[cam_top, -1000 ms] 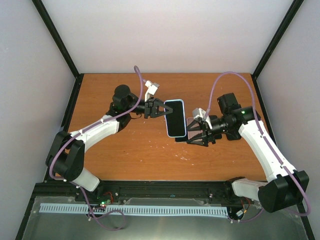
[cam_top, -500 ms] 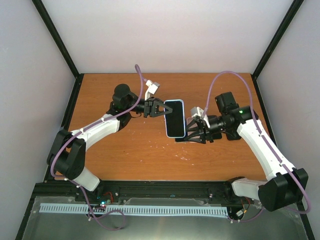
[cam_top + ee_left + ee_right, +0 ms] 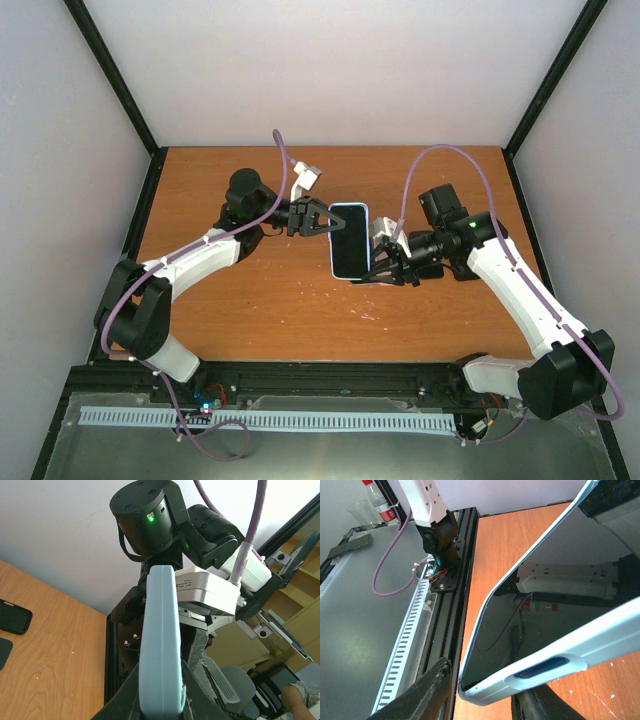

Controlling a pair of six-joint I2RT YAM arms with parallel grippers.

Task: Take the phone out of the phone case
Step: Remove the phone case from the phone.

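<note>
The phone [image 3: 349, 241], dark screen up, sits in a light blue phone case [image 3: 160, 645] and hangs above the table's middle. My left gripper [image 3: 318, 218] is shut on the case's far-left edge; in the left wrist view its jaws [image 3: 160, 702] pinch both faces of the case. My right gripper [image 3: 385, 263] is at the near-right corner. In the right wrist view the right gripper [image 3: 480, 690] straddles that corner of the case [image 3: 555, 667]: one finger lies under the back, the other [image 3: 427, 687] stands a sliver off the screen side of the phone [image 3: 555, 605].
The wooden table [image 3: 260, 300] is walled by white panels and black posts. Two flat dark objects [image 3: 12, 616] lie on it in the left wrist view. A black rail [image 3: 452, 605] and the left arm's base [image 3: 437, 535] line the near edge.
The right gripper has moved left onto the phone's near-right corner and its jaws have narrowed a lot. The left gripper and the phone have hardly moved.
</note>
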